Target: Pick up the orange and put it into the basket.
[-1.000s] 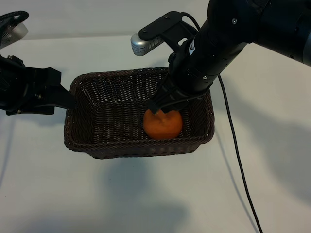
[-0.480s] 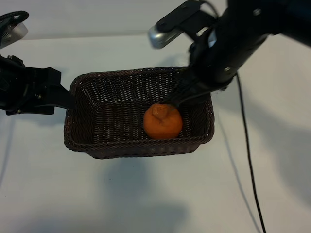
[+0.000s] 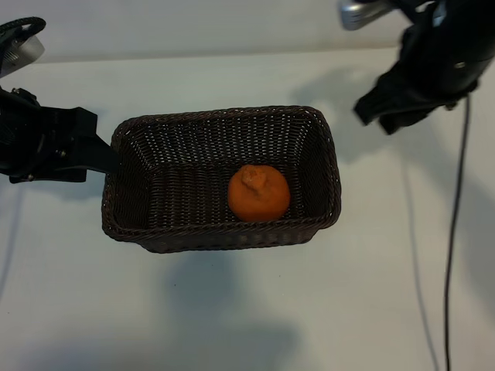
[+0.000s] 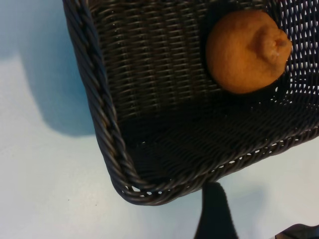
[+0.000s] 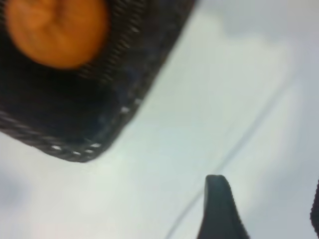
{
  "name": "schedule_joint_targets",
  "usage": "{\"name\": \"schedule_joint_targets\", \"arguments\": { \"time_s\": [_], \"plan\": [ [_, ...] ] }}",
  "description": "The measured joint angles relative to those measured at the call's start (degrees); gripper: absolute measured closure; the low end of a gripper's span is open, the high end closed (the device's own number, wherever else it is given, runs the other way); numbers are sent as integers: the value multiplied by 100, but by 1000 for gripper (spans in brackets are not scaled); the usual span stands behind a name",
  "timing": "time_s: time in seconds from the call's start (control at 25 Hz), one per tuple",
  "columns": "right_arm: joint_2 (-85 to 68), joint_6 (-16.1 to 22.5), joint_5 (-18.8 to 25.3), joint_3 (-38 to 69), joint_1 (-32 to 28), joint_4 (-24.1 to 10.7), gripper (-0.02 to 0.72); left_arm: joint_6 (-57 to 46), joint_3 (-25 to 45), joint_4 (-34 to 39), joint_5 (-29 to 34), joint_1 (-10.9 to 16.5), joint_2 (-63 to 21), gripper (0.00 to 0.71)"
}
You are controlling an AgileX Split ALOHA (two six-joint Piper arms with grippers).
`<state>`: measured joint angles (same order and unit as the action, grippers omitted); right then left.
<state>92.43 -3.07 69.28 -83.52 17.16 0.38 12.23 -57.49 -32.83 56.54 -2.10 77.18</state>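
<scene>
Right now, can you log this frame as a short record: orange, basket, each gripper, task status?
orange: resting on the basket floor, knob up, toward the right end
basket: upright on the white table
left gripper: open, at the basket's left end
right gripper: open, empty, off to the basket's upper right
task status: orange in basket

Matt, bumpy orange (image 3: 258, 192) inside rough woven wicker basket (image 3: 220, 236).

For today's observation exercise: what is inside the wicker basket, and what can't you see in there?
Inside the basket lies one orange, knob up, on the woven floor toward the right end. Nothing else shows. The floor directly beneath the orange is covered by it.
</scene>
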Motion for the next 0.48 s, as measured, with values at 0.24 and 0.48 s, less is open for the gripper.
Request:
{"name": "schedule_joint_targets", "arguments": {
  "time_s": [0.24,0.48],
  "plan": [
    [-134,-27,41,0,-555,-8,268,0,0,0,6,0,0,185],
    [-192,-27,66,0,-898,96,268,0,0,0,6,0,0,185]
  ]
}}
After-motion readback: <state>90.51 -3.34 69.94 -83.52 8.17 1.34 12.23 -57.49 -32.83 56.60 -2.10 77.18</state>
